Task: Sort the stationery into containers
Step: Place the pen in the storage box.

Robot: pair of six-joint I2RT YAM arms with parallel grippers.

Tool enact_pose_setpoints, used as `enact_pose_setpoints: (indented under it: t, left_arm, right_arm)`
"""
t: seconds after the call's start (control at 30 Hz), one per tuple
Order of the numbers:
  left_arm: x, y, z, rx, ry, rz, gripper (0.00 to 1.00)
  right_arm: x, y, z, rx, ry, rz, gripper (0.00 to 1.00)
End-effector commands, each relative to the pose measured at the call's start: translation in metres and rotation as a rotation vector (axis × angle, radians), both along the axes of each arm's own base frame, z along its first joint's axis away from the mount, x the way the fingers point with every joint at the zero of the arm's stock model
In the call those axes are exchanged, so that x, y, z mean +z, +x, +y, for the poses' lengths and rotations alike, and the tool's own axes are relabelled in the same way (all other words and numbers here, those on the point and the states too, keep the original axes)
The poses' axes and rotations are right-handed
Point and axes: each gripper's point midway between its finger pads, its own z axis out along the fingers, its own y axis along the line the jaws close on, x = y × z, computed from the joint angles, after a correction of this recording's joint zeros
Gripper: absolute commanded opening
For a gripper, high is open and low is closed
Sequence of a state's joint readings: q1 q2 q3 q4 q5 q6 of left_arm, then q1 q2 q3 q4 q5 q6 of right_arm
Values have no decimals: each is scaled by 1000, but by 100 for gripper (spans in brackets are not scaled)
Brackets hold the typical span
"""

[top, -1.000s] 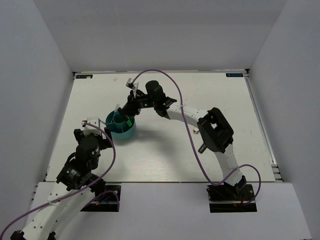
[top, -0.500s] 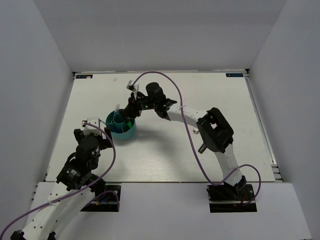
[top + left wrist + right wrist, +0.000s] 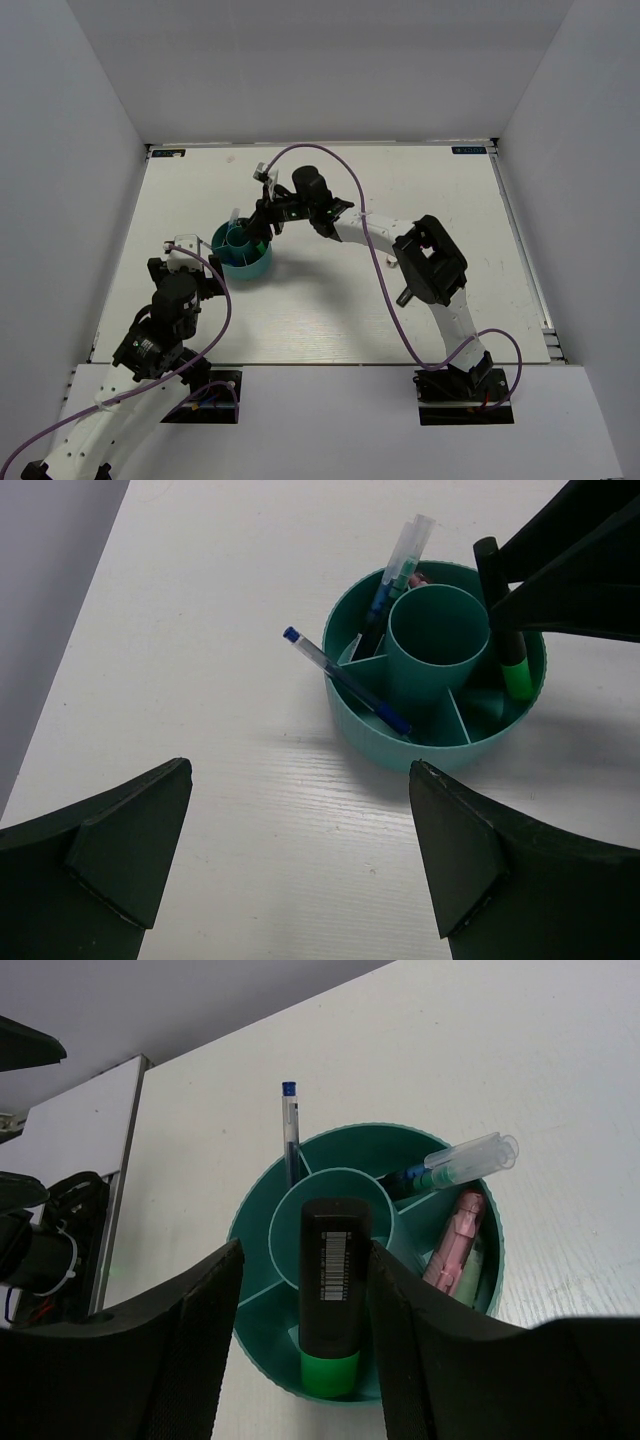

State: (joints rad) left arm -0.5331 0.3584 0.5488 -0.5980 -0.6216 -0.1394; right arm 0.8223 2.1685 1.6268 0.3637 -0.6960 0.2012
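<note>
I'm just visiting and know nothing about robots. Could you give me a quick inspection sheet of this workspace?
Surface: white table, no spills seen.
Job's things: teal organiser holds a blue pen leaning over the rim, a clear-capped pen, a pink item and a black-green highlighter standing green end down.
Clutter: a small black item and a small white item loose on the right of the table.
Grippers: left gripper open, empty; right gripper straddles the highlighter, grip unclear.
Cables: purple cables loop along both arms.
Surroundings: white walls on three sides.
</note>
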Motion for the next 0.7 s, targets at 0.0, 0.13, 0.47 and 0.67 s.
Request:
enact_pose_setpoints:
  t: [0.0,0.13,0.47,0.67]
  left_arm:
    - [-1,2,2,15,8,-2,100]
    - [-1,2,2,16,11,-1,100]
    - [-2,2,3,19,15,1,100]
    - [-2,2,4,25,15,-2,100]
  right_arm:
    - [24,-6,1,28,52,-58,56]
    - [24,-5,0,28,51,-62,61]
    - [27,-5,-3,29,48,-85,65]
    - [50,4,-4,8,67,-158,65]
